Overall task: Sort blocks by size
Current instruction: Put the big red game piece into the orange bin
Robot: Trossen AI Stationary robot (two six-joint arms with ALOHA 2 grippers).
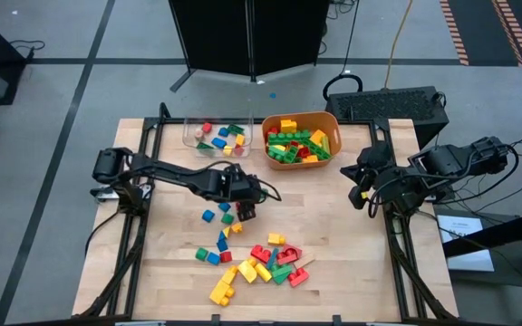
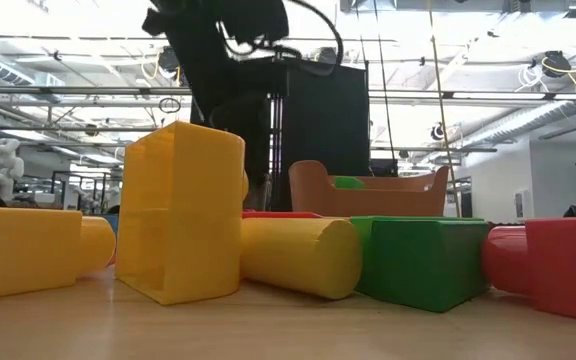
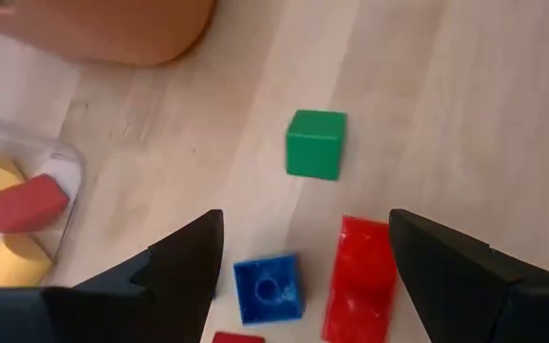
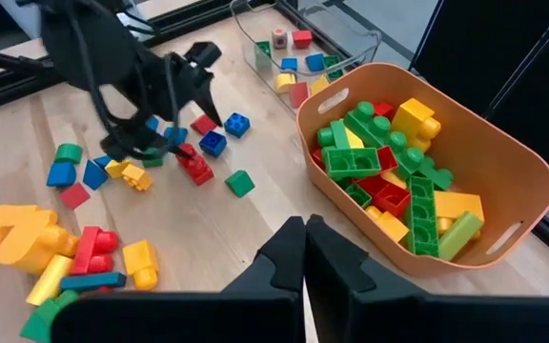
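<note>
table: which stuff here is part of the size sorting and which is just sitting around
Part of the job:
- loose blocks on the table
- small blocks in the clear tray
- large blocks in the orange tub
- left gripper, open above the small blocks

Just sitting around:
- right gripper, shut, parked at the table's right edge
- black chair behind the table

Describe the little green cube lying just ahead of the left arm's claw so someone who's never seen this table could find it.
Start at the orange tub at the table's far edge. On the bare wood between it and the open left claw sits the green cube on its own. It is plain and studless, unlike the blue block and red brick between the claw's fingers.
</note>
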